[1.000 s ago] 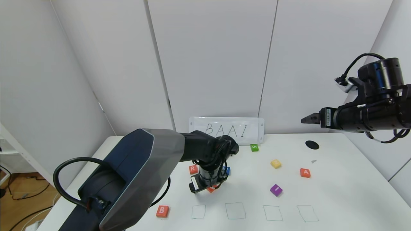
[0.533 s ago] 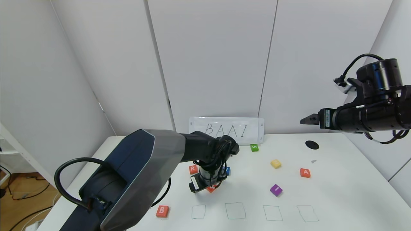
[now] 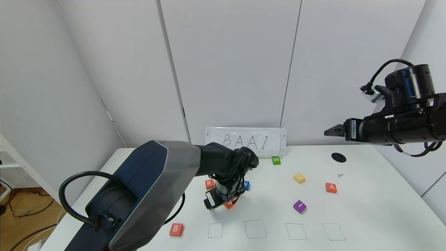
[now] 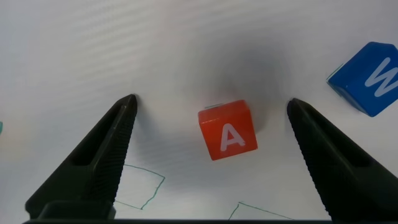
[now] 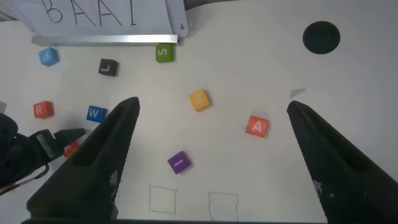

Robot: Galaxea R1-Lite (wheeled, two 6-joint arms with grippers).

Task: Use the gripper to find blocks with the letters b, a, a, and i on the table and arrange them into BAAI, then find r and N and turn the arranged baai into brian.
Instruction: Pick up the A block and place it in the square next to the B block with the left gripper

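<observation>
- Left gripper: jaws spread, straddling orange-red A block on the table.
- Block likely light, rigid (slick faces); grip its 3 and 9 o'clock sides.
- Right gripper: spread, idle aloft.

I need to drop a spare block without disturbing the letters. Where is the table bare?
Bare table lies right of the orange A block, beyond the drawn squares. Crowded: around the left gripper, amid the R block and blue W block.

Robot lab test bench, plain white partition panels, white table with pen-drawn squares, handwritten BAAI sign
</observation>
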